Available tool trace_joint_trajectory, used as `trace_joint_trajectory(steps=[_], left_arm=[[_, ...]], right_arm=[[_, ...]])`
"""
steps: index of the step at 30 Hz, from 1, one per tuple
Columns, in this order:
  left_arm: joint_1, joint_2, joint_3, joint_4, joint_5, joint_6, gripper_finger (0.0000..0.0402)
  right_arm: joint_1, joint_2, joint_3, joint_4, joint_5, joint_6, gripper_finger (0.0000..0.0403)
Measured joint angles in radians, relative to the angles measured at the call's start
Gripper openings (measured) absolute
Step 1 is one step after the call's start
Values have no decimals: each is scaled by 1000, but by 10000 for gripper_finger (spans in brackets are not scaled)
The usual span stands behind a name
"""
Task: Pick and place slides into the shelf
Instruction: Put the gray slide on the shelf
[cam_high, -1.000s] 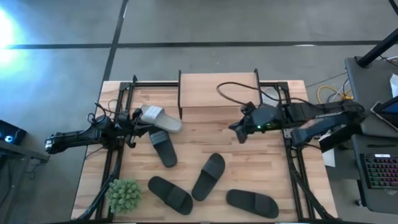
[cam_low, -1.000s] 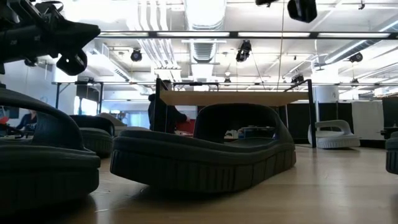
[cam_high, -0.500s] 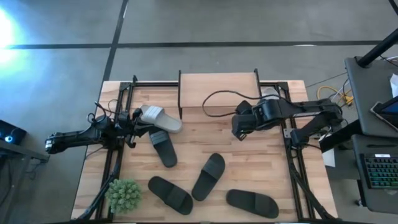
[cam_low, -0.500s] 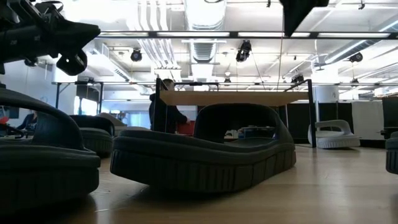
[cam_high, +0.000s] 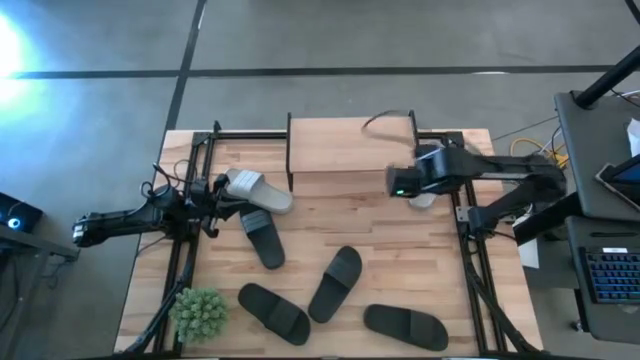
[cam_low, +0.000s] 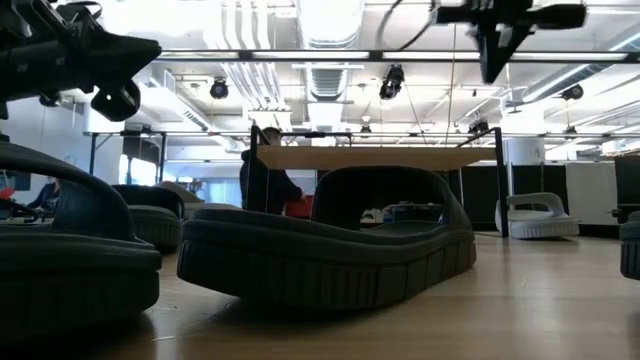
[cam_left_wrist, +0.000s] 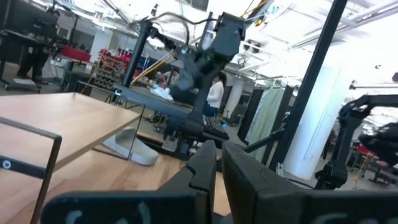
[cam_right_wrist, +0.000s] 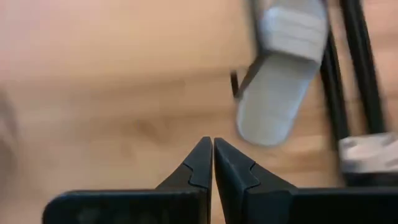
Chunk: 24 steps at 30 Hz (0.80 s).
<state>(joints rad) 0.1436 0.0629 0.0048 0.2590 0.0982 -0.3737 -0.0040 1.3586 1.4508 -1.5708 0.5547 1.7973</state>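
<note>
The shelf (cam_high: 350, 145) stands at the table's far middle, with its wooden top board showing. One grey slide (cam_high: 257, 188) lies left of it, right beside my shut left gripper (cam_high: 215, 190), which is held level and has nothing between its fingers (cam_left_wrist: 217, 168). A second grey slide (cam_right_wrist: 283, 74) lies by the shelf's right side. My shut right gripper (cam_high: 402, 188) hangs above the table next to it, pointing steeply down (cam_right_wrist: 212, 158). Several black slides (cam_high: 262, 238) (cam_high: 335, 283) (cam_high: 272, 312) lie flat on the near half of the table.
A green bushy plant (cam_high: 198, 312) stands at the near left corner. Black frame rails (cam_high: 185, 250) (cam_high: 475, 260) run along both sides of the table. A cable (cam_high: 385, 118) loops over the shelf top. A person (cam_low: 262, 180) shows in the room beyond.
My right gripper has drawn back toward the table's right and far edges. It has rolled and tipped from nearly level to steeply down, and now hangs beside the right grey slide, shut throughout. Its cable has swung over the shelf top. No slide has moved.
</note>
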Motion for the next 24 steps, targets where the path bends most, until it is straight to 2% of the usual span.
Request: trace_joint_trajectory(steps=[3,5,11,17,24], left_arm=[[0,-1,0,4,0,-44,13],[0,0,0,2,0,-58,13],[0,0,0,3,-1,-58,13],[0,0,0,6,-1,-59,13],[0,-3,0,21,-1,-61,13]], right_arm=[[-1,-115,-67,-2,109,364,9],[-2,-176,-134,18,126,534,9],[-48,-257,-362,198,93,558,9],[-192,-270,-495,220,54,552,9],[-340,-378,-638,315,22,528,9]])
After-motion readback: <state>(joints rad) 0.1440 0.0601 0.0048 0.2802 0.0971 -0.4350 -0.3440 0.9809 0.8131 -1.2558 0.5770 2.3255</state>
